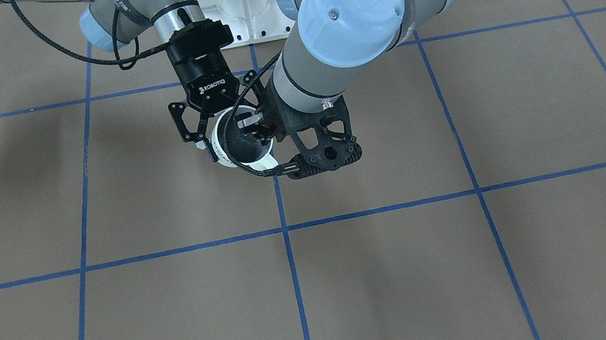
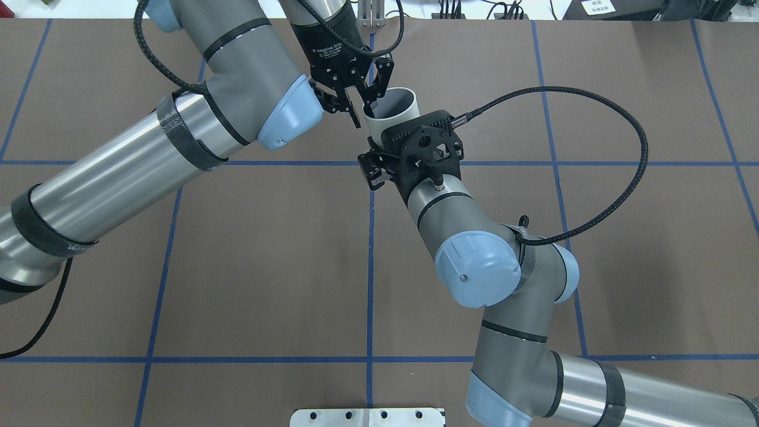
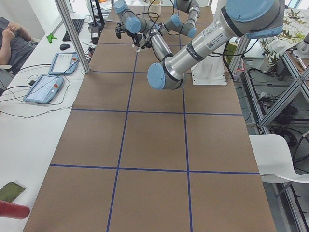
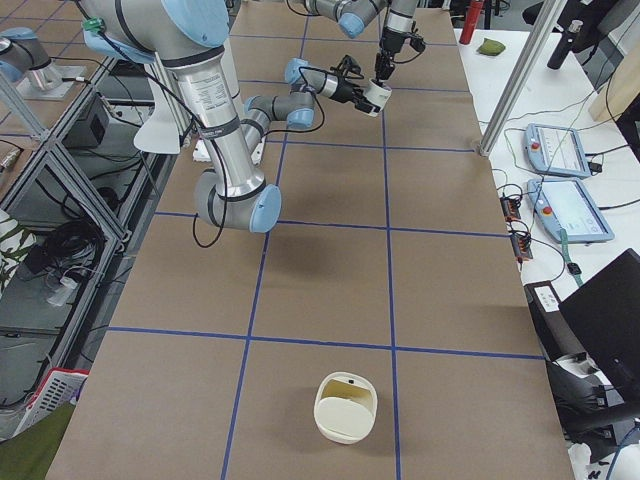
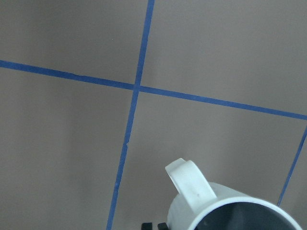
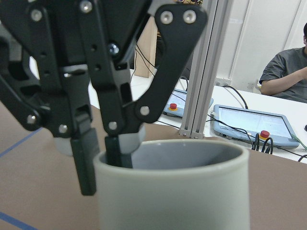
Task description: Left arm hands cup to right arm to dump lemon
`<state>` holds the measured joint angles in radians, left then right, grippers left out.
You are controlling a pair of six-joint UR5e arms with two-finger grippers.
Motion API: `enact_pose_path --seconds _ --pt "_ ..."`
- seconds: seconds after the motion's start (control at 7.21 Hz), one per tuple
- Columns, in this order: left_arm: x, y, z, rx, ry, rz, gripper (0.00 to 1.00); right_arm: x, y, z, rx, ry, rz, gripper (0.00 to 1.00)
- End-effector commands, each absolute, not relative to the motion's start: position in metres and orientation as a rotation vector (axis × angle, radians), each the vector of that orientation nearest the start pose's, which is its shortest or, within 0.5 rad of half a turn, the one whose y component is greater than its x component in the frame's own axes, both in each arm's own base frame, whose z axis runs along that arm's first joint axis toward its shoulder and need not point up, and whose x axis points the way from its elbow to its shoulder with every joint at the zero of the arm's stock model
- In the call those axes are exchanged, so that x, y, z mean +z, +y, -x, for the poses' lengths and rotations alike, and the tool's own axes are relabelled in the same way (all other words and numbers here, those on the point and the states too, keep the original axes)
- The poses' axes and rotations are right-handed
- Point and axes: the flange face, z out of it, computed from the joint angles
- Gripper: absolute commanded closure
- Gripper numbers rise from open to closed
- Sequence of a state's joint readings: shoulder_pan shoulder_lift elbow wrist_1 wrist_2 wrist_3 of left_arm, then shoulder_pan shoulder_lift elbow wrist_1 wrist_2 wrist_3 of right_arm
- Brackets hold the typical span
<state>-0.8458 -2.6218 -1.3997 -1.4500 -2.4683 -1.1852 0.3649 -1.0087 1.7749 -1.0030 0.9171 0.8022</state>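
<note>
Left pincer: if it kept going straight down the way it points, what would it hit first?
The cup: the left pincer straddles its wall, one finger inside, so it would probably press into the cup straight away.

Brown table all around the cup, ruled into squares by blue tape lines. The cup itself is off-white outside and dark grey within. Right at its rim, the right gripper is black, with white "ROBOTIQ" lettering. On the cup's other side there's a black bracket pierced with holes, and a black braided cable. The right arm and left arm match: grey tubes, light-blue caps, silver sleeves. Well away from the cup sits a cream container.
</note>
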Motion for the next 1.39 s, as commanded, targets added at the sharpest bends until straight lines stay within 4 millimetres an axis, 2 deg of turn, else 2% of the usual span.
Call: enact_pose_path --seconds 0.0,0.14,0.42,1.11,1.25 --pt "0.0432 -0.5839 -0.4438 -0.077 1.064 0.289 1.0 0.1722 -0.3987 0.5 0.106 -0.783 -1.14 0.16" --pt "0.0433 -0.5842 -0.4441 -0.081 1.06 0.294 1.0 0.1696 -0.3985 0.4993 0.112 -0.789 -1.142 0.0" --pt "0.0427 -0.5852 -0.442 -0.083 1.061 0.291 1.0 0.1662 -0.3981 0.4982 0.121 -0.809 -1.15 0.0" --pt "0.0445 -0.5887 -0.4402 -0.088 1.058 0.286 1.0 0.1736 -0.3973 0.4988 0.119 -0.808 -1.149 0.0" --pt "0.0445 -0.5925 -0.4349 -0.096 1.06 0.284 1.0 0.1748 -0.3977 0.4998 0.118 -0.805 -1.148 0.0"
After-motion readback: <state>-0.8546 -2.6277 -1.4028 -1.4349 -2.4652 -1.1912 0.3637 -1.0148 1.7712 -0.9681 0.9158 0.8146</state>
